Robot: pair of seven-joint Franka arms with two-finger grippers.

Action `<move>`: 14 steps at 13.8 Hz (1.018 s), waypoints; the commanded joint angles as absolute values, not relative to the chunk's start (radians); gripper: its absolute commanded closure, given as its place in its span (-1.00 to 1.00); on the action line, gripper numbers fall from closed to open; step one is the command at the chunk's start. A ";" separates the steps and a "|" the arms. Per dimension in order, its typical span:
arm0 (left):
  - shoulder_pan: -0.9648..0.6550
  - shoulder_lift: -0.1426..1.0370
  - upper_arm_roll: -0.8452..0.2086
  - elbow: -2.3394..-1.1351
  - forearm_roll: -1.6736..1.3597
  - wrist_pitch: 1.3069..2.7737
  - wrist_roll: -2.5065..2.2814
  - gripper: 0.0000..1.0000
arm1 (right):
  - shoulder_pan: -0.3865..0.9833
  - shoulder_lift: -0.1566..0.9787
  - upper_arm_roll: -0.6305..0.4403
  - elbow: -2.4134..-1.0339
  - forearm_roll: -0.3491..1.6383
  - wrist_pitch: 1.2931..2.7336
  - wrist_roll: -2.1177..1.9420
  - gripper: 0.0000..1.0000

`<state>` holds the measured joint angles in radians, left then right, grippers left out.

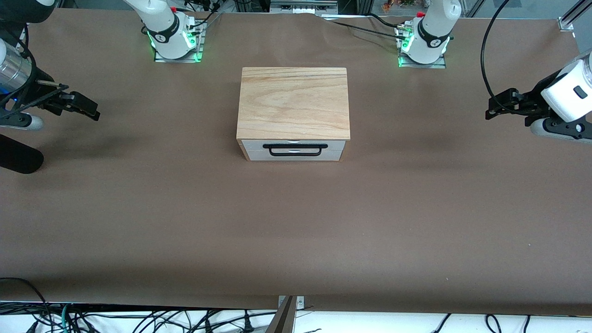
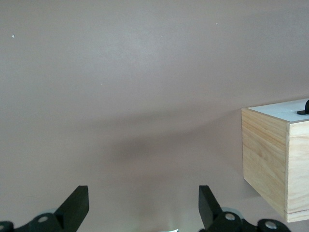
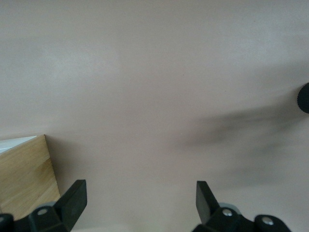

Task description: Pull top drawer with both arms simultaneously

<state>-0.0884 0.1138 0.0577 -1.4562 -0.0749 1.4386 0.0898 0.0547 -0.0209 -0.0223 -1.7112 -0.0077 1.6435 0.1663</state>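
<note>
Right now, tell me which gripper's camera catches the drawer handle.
The left gripper, open over its table end, sees the black handle's tip; the open right gripper sees only the box's corner.

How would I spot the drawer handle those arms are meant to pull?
Find the wooden box in the middle of the brown table. Its white front panel faces the front camera, and on it sits the top drawer handle. It is a thin black wire bar, the only dark thing on the box.

Brown paper-covered table (image 1: 296,231); black cables (image 1: 138,321) on white floor along near edge
</note>
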 commanded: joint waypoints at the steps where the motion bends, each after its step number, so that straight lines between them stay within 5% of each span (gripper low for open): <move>1: -0.087 0.121 0.055 -1.437 -0.044 1.437 0.112 -1.00 | 0.055 -0.018 -0.020 -1.697 0.000 1.637 0.164 -1.00; 14: -0.089 0.121 0.055 -1.437 -0.046 1.437 0.112 -1.00 | 0.060 -0.018 -0.020 -1.697 -0.002 1.624 0.161 -1.00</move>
